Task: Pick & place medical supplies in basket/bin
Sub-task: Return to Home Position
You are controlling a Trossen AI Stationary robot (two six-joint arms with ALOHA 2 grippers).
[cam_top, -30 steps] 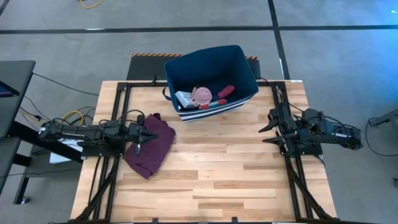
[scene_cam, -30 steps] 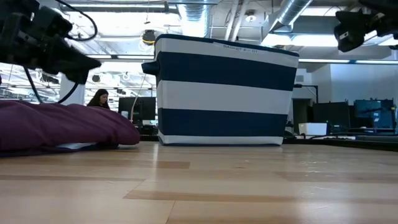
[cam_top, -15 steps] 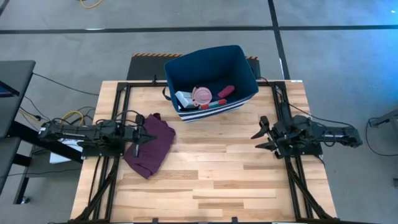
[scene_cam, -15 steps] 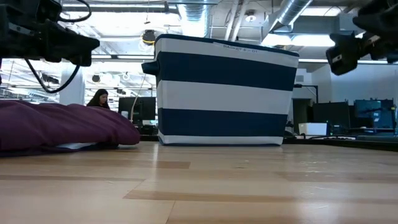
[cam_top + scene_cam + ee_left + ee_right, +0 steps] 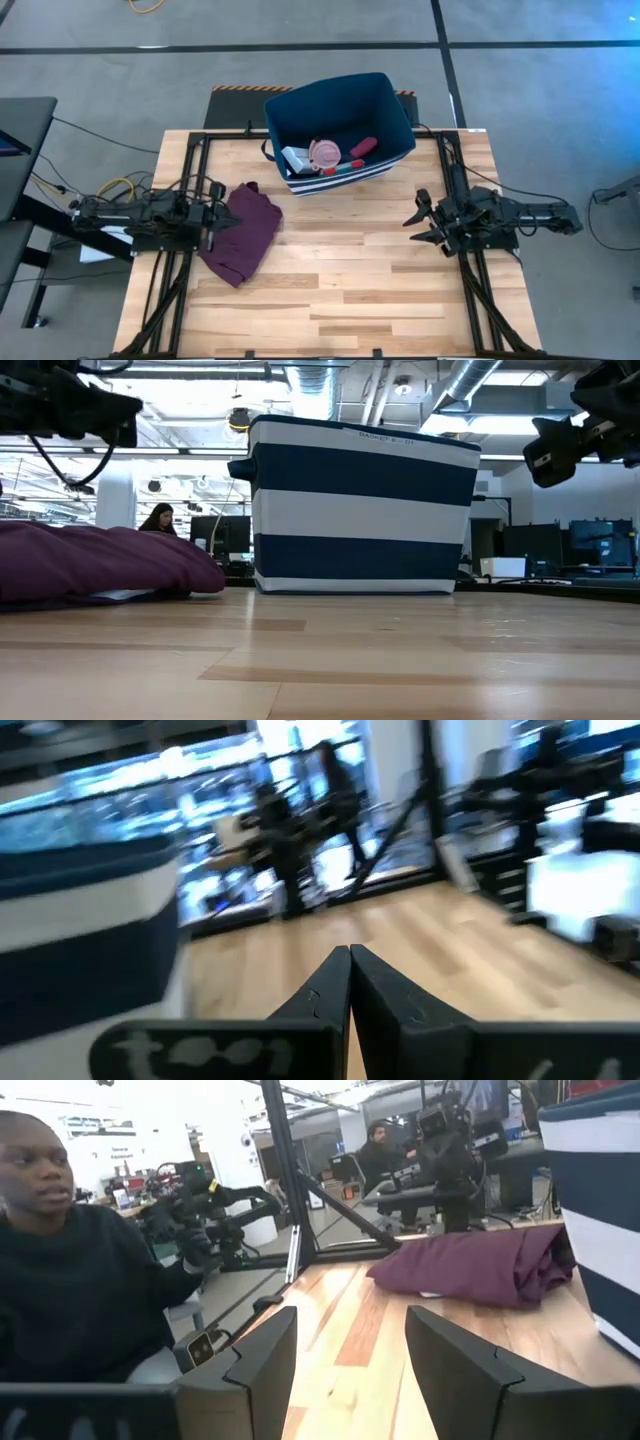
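Observation:
The dark-blue bin with white stripes stands at the table's far middle. Medical supplies lie inside it: a pink round disc, a red oblong piece and a white-and-teal box. My left gripper is shut and hangs level above the left edge of the maroon cloth, holding nothing; its closed fingertips point across the table. My right gripper stands open at the table's right, level, with nothing between its fingers. In the low view both grippers, left and right, are well above the tabletop.
The maroon cloth lies bunched on the table's left half, something white showing under its edge. Bare wood fills the middle and near part of the table. A person in dark clothes sits beyond the table's left side.
My left gripper has risen above the maroon cloth, drawn back toward the table's left edge and rolled a little, staying shut. My right gripper has sunk and shifted slightly toward the table's middle, staying open. The cloth and the bin have not moved.

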